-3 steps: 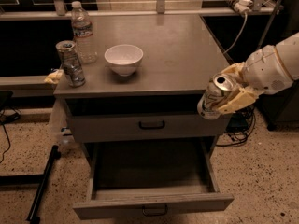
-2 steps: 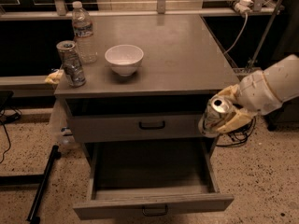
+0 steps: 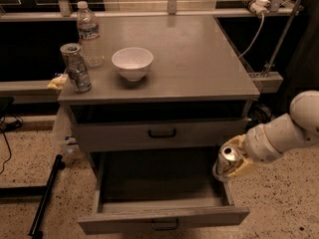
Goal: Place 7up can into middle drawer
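The 7up can [image 3: 227, 159], whitish-silver with a silver top, is held in my gripper [image 3: 233, 163], which is shut on it. The can is tilted slightly and sits at the right side of the open middle drawer [image 3: 159, 218], just above its right wall. The drawer is pulled out at the bottom of the grey cabinet, its inside dark and empty, with a small dark loop handle on its front. My white arm [image 3: 289, 131] reaches in from the right.
The closed drawer above [image 3: 162, 133] has a like handle. On the cabinet top [image 3: 199, 63] stand a white bowl [image 3: 132, 62], a water bottle [image 3: 88, 34] and a darker slim can [image 3: 76, 67]. A black pole [image 3: 45, 198] lies on the floor at left.
My gripper with the can has moved down from beside the upper drawer's right edge to the right side of the open middle drawer.
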`<move>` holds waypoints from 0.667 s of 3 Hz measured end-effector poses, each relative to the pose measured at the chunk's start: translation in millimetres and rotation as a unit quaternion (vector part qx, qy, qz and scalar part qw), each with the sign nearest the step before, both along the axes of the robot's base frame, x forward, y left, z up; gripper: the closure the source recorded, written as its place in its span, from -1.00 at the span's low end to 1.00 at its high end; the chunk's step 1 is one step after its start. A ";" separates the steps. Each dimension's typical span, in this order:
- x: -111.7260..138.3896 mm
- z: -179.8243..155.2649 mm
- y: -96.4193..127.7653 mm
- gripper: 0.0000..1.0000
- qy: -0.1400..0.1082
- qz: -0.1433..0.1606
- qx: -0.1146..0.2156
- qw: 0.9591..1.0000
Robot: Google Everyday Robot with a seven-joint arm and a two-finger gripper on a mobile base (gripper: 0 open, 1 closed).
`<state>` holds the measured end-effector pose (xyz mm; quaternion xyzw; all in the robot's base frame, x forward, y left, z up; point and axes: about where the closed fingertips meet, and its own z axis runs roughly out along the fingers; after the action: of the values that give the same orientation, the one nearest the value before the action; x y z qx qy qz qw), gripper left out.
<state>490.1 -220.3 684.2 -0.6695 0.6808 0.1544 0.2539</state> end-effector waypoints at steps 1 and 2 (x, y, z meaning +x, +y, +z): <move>0.5 -5.5 1.6 1.00 0.000 -0.001 0.001 1.000; -1.6 -12.0 -0.1 1.00 0.005 0.000 -0.017 1.000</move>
<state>488.5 -220.4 672.2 -0.6726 0.6847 0.1464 0.2393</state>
